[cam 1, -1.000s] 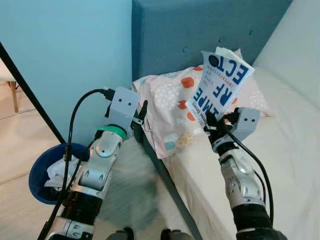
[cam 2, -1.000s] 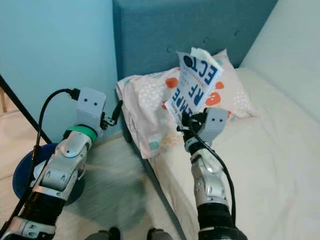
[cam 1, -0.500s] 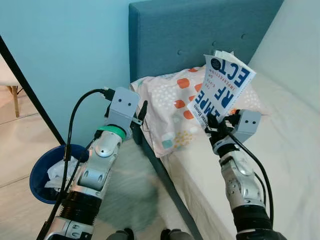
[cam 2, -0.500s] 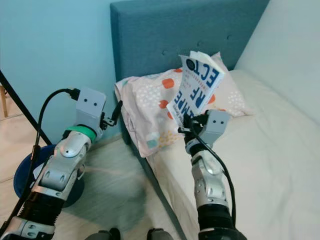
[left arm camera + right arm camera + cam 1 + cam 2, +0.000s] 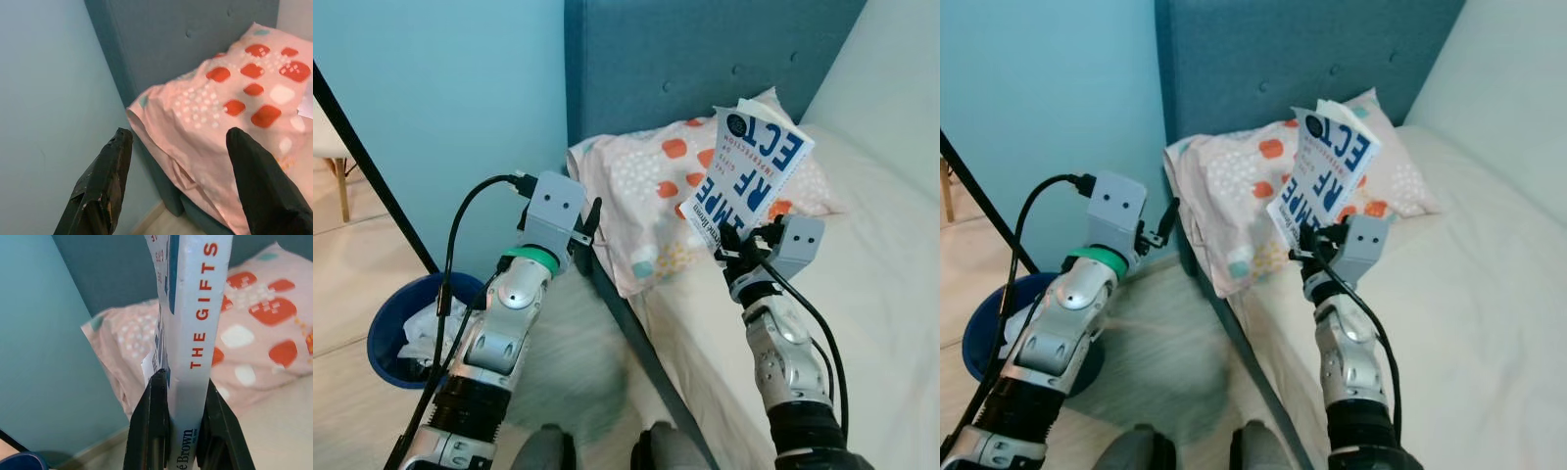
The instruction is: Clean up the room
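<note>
The right gripper (image 5: 736, 242) stood at the centre right of the head view, its jaws clamped on the lower end of one book (image 5: 749, 174), which rose upright and tilted slightly above the bed (image 5: 891, 294). In the right wrist view the two black fingers (image 5: 149, 431) pressed both sides of the book's white spine, which carried red lettering. One pillow (image 5: 651, 196) with orange, white and teal patches lay at the head of the bed, behind the book and against the one blue padded headboard (image 5: 685, 59). The left gripper (image 5: 590, 227) hung at the centre left of the frame, just beside the bed's corner, with its jaws spread apart around nothing; the left wrist view showed the two fingers (image 5: 105, 181) wide of each other before the pillow's edge. One blue bin (image 5: 396, 323) holding crumpled white paper (image 5: 431, 333) sat on the floor at the lower left, beside the left arm. A light blue wall (image 5: 440, 88) filled the upper left.
</note>
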Tool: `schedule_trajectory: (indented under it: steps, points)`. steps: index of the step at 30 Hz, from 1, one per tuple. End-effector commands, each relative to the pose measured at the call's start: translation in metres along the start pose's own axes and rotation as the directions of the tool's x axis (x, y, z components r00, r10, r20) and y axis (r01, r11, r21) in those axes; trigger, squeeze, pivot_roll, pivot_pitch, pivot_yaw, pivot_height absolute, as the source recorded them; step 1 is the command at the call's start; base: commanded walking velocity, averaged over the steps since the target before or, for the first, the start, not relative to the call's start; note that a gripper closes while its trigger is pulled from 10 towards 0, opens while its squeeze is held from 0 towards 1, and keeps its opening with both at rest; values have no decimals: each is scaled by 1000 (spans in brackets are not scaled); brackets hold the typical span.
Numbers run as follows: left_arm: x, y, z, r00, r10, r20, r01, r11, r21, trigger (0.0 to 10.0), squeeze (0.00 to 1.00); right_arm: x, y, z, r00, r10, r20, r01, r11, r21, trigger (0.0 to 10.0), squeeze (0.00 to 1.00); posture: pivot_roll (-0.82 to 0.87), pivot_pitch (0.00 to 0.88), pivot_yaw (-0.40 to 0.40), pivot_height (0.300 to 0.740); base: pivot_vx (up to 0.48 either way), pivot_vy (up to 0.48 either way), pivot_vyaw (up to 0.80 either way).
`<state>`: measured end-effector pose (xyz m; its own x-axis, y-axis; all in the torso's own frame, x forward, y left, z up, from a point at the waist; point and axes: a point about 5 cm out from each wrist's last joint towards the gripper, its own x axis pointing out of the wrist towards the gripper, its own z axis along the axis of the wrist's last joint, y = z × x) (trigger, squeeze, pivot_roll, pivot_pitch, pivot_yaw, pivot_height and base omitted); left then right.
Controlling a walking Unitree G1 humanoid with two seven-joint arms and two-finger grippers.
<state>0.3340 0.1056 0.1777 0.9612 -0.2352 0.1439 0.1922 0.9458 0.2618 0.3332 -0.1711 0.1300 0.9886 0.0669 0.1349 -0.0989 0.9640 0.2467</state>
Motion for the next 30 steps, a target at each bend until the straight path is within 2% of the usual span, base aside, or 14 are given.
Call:
schedule_trajectory:
  steps: [1,6,13,14,18,19,22,26,27,29,30]
  points:
    - [-2,-2,-2,1000,-12,-3,12,1000,0,10000,0,-1,-3,2,1000,-17,16,17,1000,15,10000,0,-96,80,29,614,0,0,0]
    - [-2,-2,-2,1000,-13,-4,13,1000,1,10000,0,-1,-5,3,999,-30,24,30,999,17,10000,0,-97,83,31,600,0,0,0]
    - [-3,-3,-3,1000,-18,-8,18,1000,1,10000,0,-2,-20,11,995,-85,51,84,996,26,10000,0,-98,94,37,600,0,0,0]
    - [-5,-4,-2,1000,-24,-10,24,1000,2,10000,0,-2,-25,12,996,-81,34,77,990,121,10000,0,-89,122,40,600,0,0,0]
    - [-9,-3,-2,1000,-27,-13,27,1000,7,10000,0,-1,-26,10,998,-65,14,60,974,219,10000,0,-78,141,37,600,0,0,0]
    - [-9,-3,-2,1000,-27,-13,27,1000,7,10000,0,-1,-26,10,998,-65,14,60,974,219,10000,0,-78,141,37,600,0,0,0]
    - [-14,1,-5,999,-17,-31,17,1000,14,10000,0,-4,-30,-1,997,-63,-48,76,930,359,10000,0,-65,169,36,600,0,0,0]
    - [-15,2,-6,999,-15,-35,15,1000,15,10000,0,-5,-31,-5,996,-58,-65,79,918,388,10000,0,-65,169,36,600,0,0,0]
    - [-17,3,-7,999,-16,-42,17,1000,20,10000,0,-7,-34,-12,993,-64,-101,102,895,434,10000,0,-52,199,42,600,0,0,0]
    - [-17,3,-7,999,-16,-42,17,1000,20,10000,0,-7,-34,-12,993,-64,-101,102,895,434,10000,0,-52,199,42,600,0,0,0]
    - [-21,4,-8,999,-20,-49,21,999,27,10000,0,-8,-36,-21,987,-59,-148,123,871,475,10000,0,-40,221,50,600,0,0,0]
